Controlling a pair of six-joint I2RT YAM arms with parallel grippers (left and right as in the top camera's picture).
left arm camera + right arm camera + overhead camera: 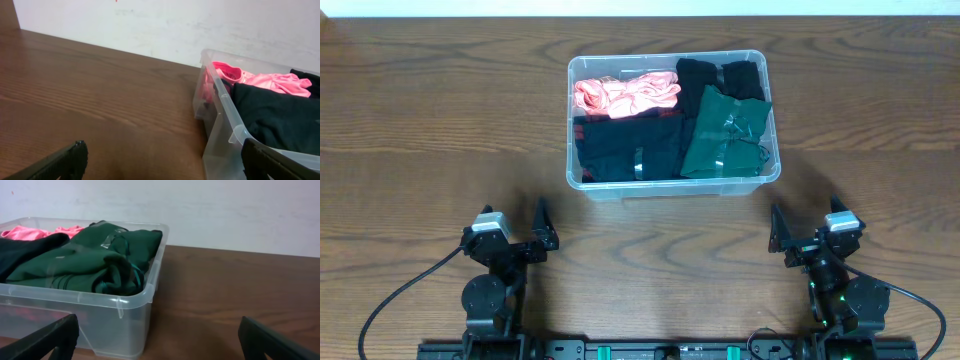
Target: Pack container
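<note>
The clear plastic container (pixel 572 120) stands at the table's middle back, filled with folded clothes: a pink garment (pixel 625 94), black garments (pixel 625 148) and a dark green garment (pixel 725 135). It also shows in the left wrist view (pixel 220 145) and the right wrist view (pixel 125 320). My left gripper (pixel 525 240) is open and empty, near the table's front left, well short of the container. My right gripper (pixel 798 240) is open and empty at the front right. Both fingers of each show wide apart in the wrist views (pixel 162 160) (pixel 160 337).
The dark wooden table (pixel 430 140) extends on both sides of the container. A white wall (pixel 225 210) lies behind the table's far edge. Black cables run from the arm bases at the front edge.
</note>
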